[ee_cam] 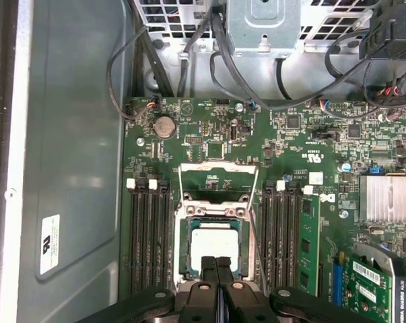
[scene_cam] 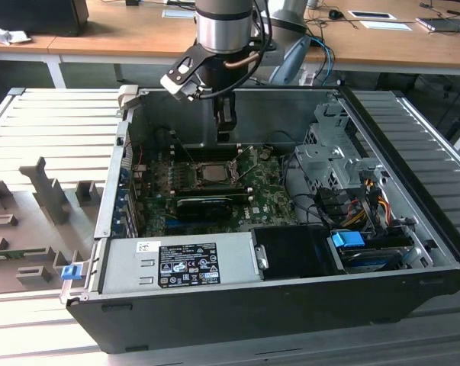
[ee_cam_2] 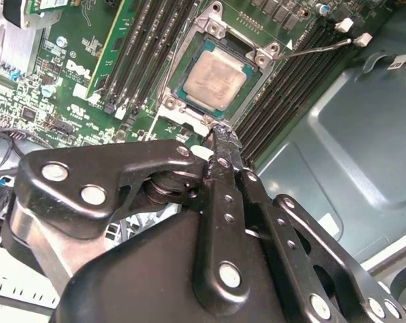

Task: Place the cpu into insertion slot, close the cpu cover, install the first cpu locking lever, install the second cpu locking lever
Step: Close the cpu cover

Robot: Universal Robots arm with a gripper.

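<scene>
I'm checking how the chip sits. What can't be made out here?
First wrist view: one edge of the chip, covered by the gripper.
Second wrist view: whether the gripper touches the socket; its tip overlaps the rim.
Exterior view: the chip's seating, too small to judge.

A green motherboard (ee_cam: 209,128) lies beneath the gripper (ee_cam: 216,264), inside an open computer case (scene_cam: 252,313). Black memory slots (ee_cam: 147,235) with white latches at their ends run just beside the gripper on both sides. Past its tips sits a round coin battery (ee_cam: 163,126). Farther on, black cables (ee_cam: 216,47) loop under a metal drive cage (ee_cam: 263,23). A finned silver heatsink (ee_cam: 389,198) stands well off to one side. In the exterior view a long black card (scene_cam: 203,204) lies near the gripper, a labelled power supply (scene_cam: 176,263) lies farther off, and wooden desks (scene_cam: 123,30) stand behind.
</scene>
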